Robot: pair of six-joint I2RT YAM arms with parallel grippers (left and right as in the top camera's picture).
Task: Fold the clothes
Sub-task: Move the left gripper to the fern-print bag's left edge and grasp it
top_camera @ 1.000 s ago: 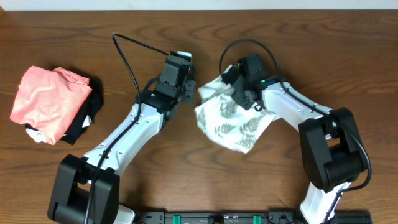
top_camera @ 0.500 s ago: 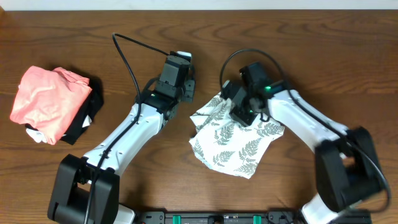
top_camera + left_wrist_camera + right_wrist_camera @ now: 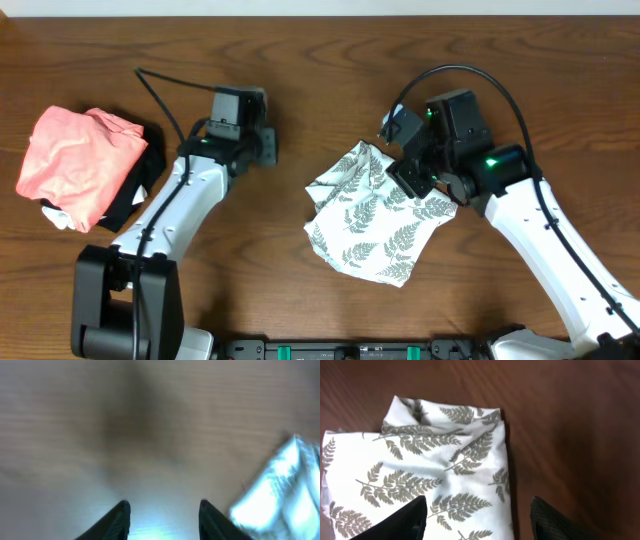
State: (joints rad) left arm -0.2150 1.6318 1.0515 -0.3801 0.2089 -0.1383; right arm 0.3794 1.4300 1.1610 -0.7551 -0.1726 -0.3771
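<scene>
A thin white fabric garment printed all over with grey fern leaves (image 3: pixel 375 225) lies bunched into a rough, folded packet on the dark brown wooden table (image 3: pixel 300 60), a little right of the middle. Its upper corner sits just under the right hand (image 3: pixel 405 172).

From the right wrist view the folded cloth (image 3: pixel 420 480) lies flat on the wood, with a crease running down its right edge. The right hand (image 3: pixel 477 520) hangs over that edge with its two black fingers (image 3: pixel 410 520) spread apart. One finger is above the cloth and the other above bare table, and nothing is pinched between them.

The left hand (image 3: pixel 262 148) is off to the left of the garment, apart from it and pointing towards it. In its own blurred wrist view the left hand (image 3: pixel 162 515) has its fingers standing apart with only table between them, and the white cloth (image 3: pixel 280 495) shows as a smear at the right edge.

At the far left of the table a salmon-pink folded garment (image 3: pixel 75 160) rests on top of a black folded cloth (image 3: pixel 140 190), well away from both hands.
</scene>
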